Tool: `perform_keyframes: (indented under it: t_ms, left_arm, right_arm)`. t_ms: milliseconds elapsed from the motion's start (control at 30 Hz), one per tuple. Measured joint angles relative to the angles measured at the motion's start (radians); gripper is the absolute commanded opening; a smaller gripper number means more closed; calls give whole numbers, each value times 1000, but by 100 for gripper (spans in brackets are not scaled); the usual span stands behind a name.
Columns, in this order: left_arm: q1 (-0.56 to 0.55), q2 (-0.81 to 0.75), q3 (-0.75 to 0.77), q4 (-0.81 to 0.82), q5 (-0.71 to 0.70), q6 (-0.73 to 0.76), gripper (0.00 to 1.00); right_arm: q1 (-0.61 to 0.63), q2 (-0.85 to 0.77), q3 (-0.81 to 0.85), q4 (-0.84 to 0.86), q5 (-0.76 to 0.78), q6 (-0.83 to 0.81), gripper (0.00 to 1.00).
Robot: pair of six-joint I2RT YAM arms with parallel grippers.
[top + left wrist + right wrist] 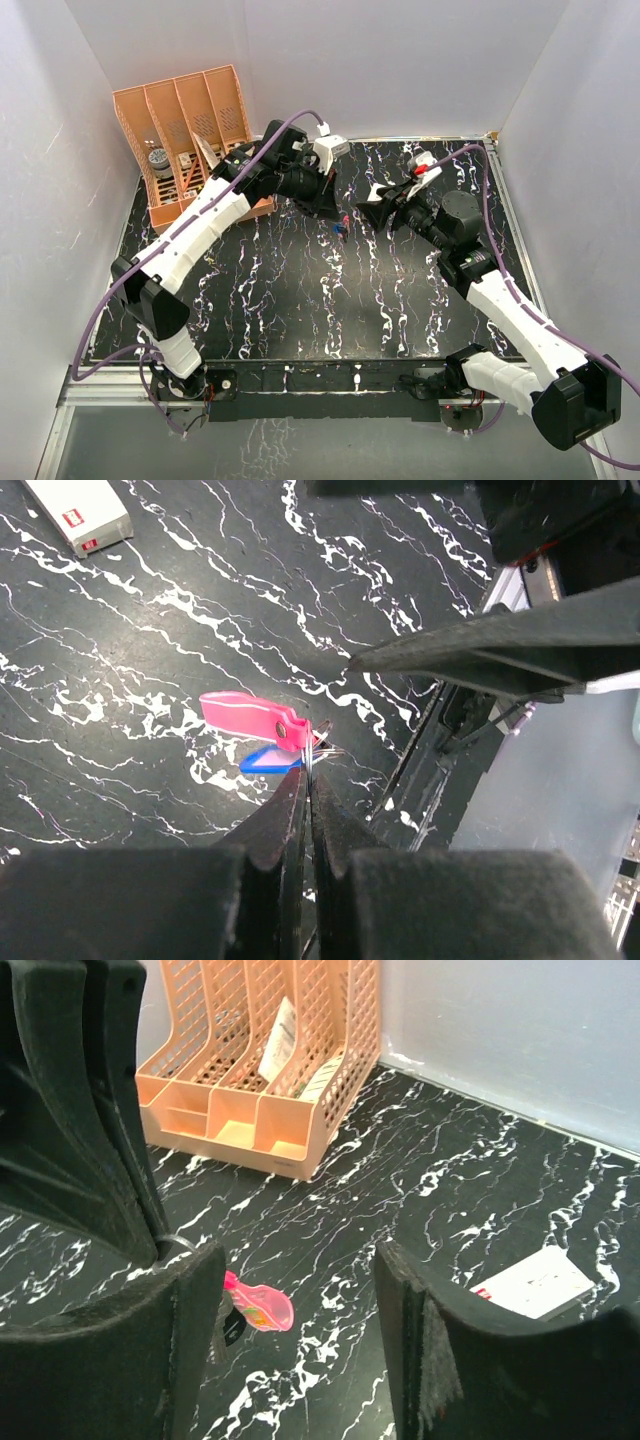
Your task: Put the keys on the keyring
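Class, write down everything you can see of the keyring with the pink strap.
The keyring is a flat, glossy pink-red strap fob, rounded at its free end, fixed by a rivet to a thin silver ring. The left tool is shut on the ring, with the fob sticking out sideways from its tips. A blue-headed key shows just under the fob, by the ring. All this is above the black marbled table, not touching it.
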Motion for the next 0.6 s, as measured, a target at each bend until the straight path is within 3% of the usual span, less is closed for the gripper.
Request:
perform_keyframes:
  t_ms: [100, 600]
  left_arm:
    - [0, 14, 37, -28, 11, 17, 0]
    - [0, 90, 105, -127, 61, 65, 0]
  right_arm:
    - [0, 3, 0, -21, -42, -14, 45]
    - [0, 27, 0, -45, -231, -37, 33]
